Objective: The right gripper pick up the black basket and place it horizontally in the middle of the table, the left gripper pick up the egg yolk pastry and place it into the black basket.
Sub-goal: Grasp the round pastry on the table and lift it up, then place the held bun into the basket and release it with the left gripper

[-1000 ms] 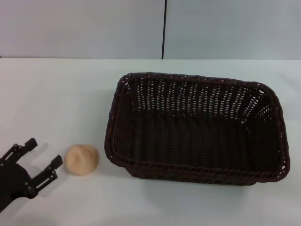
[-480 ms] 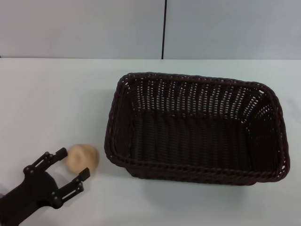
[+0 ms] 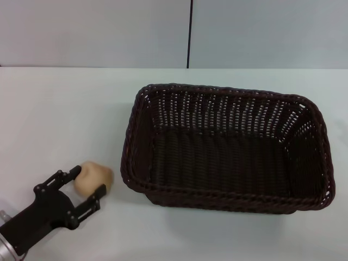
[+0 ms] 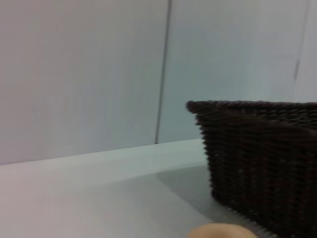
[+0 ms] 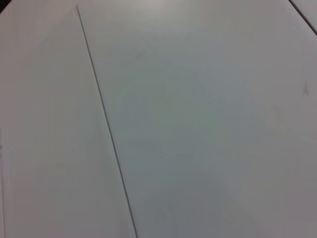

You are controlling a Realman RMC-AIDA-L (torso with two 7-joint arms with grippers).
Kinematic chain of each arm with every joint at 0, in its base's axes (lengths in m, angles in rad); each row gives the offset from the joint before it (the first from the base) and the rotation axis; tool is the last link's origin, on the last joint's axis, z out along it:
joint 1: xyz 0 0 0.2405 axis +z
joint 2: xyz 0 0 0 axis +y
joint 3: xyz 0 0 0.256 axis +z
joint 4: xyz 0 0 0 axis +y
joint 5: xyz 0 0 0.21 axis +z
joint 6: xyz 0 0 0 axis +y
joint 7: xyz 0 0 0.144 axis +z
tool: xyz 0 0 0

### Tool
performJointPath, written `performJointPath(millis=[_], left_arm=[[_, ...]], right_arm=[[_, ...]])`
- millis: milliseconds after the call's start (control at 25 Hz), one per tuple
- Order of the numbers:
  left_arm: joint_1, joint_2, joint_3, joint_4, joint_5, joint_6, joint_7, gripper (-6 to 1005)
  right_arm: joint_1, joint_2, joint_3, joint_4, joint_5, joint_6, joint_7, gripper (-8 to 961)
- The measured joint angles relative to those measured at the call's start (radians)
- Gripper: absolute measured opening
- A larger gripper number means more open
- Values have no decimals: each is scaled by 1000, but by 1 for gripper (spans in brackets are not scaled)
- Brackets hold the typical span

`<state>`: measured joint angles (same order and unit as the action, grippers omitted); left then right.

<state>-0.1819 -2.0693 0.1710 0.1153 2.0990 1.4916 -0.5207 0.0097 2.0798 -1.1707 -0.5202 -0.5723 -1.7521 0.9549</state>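
Left pincer point(image 3: 88, 185) low at about 8 o'clock in the head view, near the front edge of the white counter point(image 3: 65, 119). Black two-fingered claw, screws visible, silver wrist at the bottom-left corner. Jaws spread apart, one finger on each side of the egg yolk pastry point(image 3: 93, 177); the far fingertip looks to be touching the pastry's left side, near fingertip just beside its front. Not clamped, pastry sits on the counter.

Egg yolk pastry: small pale tan ball, on the counter at 8 o'clock, just beside the black basket point(image 3: 228, 147) on its 9 o'clock side, apart from the basket wall. In the left wrist view only the top of the pastry point(image 4: 223, 231) shows at the lower edge, with the basket point(image 4: 262, 163) close behind it.

Black basket: large dark woven rectangle, upright, long side running 9 to 3 o'clock, sitting flat on the counter from centre toward 3 o'clock. Openwork sides, braided rim. Inside shows only the woven floor.

Right pincer: not visible in any view; its open or closed state can't be told. Right wrist view shows only pale wall panels point(image 5: 198, 124) with a thin seam line.

Grey wall point(image 3: 98, 32) behind the counter at 12 o'clock, dark vertical seam in it.
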Motion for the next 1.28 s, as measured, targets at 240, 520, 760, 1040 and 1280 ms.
performJointPath(millis=[240,520,760,1040,1280], left_arm=[[-26,-1,-73,-39,-4,-60,26,720],[-21,1,-140,-88,-5,-67,119,358],[-17,4,-186,-89,-5,-41,113,307],[-6,12,-378,-70,-6,129,106,243],[-49,11,-394,-59,4,276,102,200]], right_arm=[[8,2,10,60,1,-18,-7,804],[45,1,35,193,3,-74,-53,804],[46,0,53,210,3,-80,-53,804],[54,0,70,253,10,-81,-53,804],[67,2,82,295,13,-90,-53,804]])
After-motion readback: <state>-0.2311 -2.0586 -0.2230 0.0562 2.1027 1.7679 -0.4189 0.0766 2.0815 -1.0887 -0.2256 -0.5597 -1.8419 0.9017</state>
